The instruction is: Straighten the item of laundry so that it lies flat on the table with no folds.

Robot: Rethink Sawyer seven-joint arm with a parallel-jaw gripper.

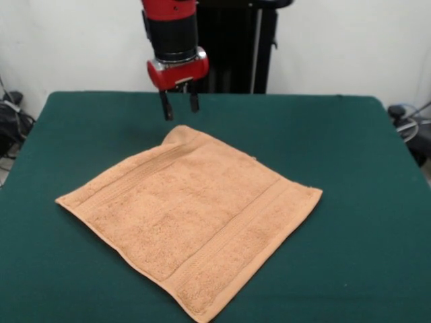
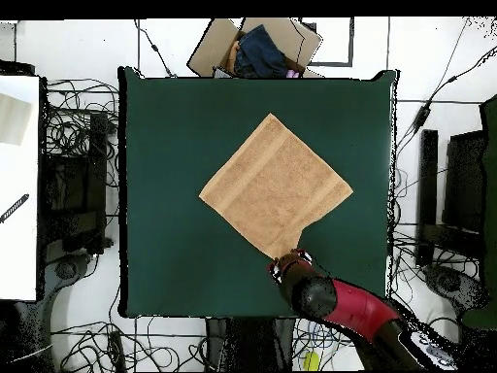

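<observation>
The dark green counter [image 1: 377, 202] is taking up most of the front view, and the peach-orange terry hand towel [image 1: 192, 225] is lying on it just below and in front of the gripper [image 1: 179, 105], turned like a diamond with one corner pointing toward the gripper. The towel is looking almost fully spread: its woven band stripes are running straight near two opposite edges and three of its corners are showing in the overhead view. What seems left is the corner nearest the gripper, which is looking slightly lifted or curled, so I judge the task nearly done, with that corner needing to be smoothed. The gripper is hanging just above the counter beyond that corner, its two dark fingers spread apart and holding nothing, clear of the cloth.
</observation>
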